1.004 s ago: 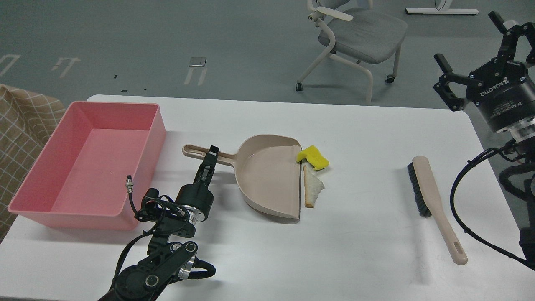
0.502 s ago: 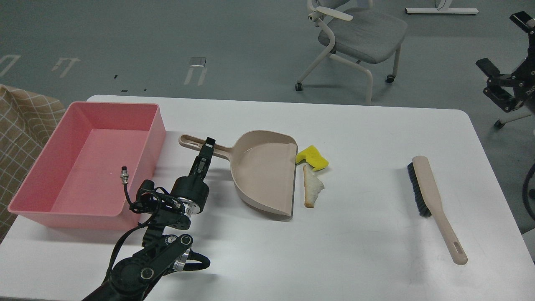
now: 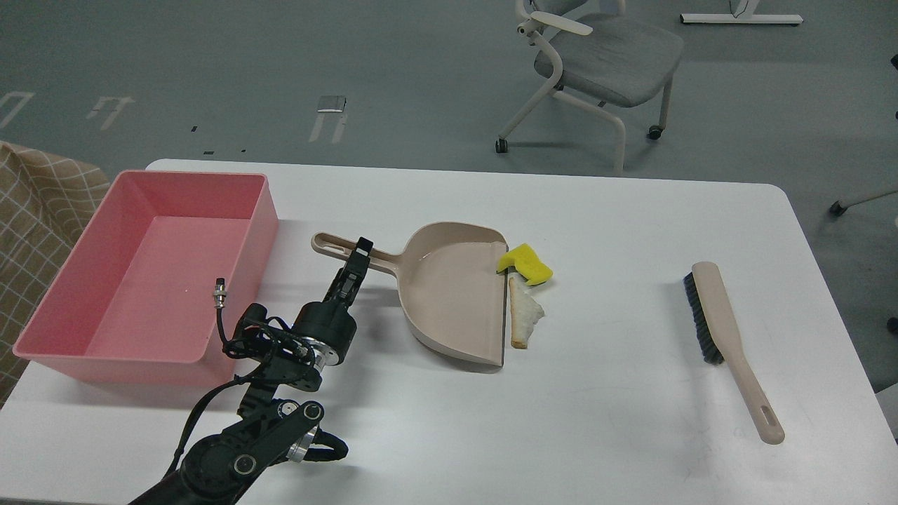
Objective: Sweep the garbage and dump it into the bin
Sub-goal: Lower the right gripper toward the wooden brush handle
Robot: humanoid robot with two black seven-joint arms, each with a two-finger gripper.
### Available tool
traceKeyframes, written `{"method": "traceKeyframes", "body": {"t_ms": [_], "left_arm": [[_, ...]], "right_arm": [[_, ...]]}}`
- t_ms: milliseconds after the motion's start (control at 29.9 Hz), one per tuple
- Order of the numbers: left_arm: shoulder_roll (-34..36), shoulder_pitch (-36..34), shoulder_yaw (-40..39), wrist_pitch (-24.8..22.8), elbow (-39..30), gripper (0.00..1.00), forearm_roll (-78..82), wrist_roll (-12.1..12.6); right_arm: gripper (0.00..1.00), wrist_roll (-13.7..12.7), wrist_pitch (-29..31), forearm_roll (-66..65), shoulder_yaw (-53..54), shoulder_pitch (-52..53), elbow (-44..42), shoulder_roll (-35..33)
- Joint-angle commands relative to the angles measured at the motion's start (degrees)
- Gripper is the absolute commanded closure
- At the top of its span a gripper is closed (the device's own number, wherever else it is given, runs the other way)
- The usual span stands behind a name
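Left hand (image 3: 359, 251) holding dustpan (image 3: 456, 294) handle. Dustpan front edge touching yellow chunk (image 3: 526, 264) and bread slice (image 3: 524, 314). Pink bin (image 3: 242, 280) far left on table (image 3: 617, 407). Brush (image 3: 729, 344) right.

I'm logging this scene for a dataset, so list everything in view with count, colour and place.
Shallow rectangular plastic tub: one, pink, table's left end.
Long-handled plastic dustpan: one, beige, table centre, mouth facing right.
Sponge-like chunk: one, bright yellow, at the dustpan's lip.
Torn bread slice: one, white with brown crust, just right of the lip.
Hand brush: one, beige with dark bristles, table's right side.
Table: one, white.
Wheeled chair: one, grey, on the floor behind.
Checked cloth: one, tan, far left edge.
Left gripper: one, black, on the dustpan's handle.
Right gripper: out of view.
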Motion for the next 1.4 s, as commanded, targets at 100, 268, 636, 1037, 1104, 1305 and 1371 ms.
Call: {"method": "traceKeyframes", "body": {"t_ms": [100,268,636,1037,1104,1305,1371], "left_arm": [[1.09,-0.09,-0.01,0.01,0.02,0.73,0.01,0.0],[1.17,-0.18,1.39,-0.08,0.02,0.73,0.45,0.0],[1.44,-1.68,3.59,-0.08,0.9,0.73,0.54,0.0],[2.85,-2.73,3.68,-0.08,1.25,0.73,0.71,0.0],[2.93,-2.82,3.77,-0.08,1.42,0.73,0.71,0.0],[2.93,-2.73,3.77,-0.08,2.21,0.73,0.71,0.0],[2.93,-2.64,3.77,-0.08,2.48,0.73,0.71,0.0]], "right_arm": [[0.02,0.01,-0.01,-1.08,0.66,-0.98,3.32,-0.04],[0.04,-0.07,-0.01,-3.88,0.66,-2.56,4.82,-1.27],[0.19,-0.07,-0.01,-9.69,1.28,-6.17,7.46,-2.41],[0.22,-0.25,-0.01,-10.66,0.93,-8.36,7.72,-2.85],[0.22,-0.16,-0.01,-11.62,0.49,-10.73,8.07,-5.22],[0.15,0.01,-0.01,-14.35,0.05,-17.15,7.9,-10.41],[0.12,0.01,-0.01,-16.19,-1.61,-18.12,7.81,-11.28]]}}
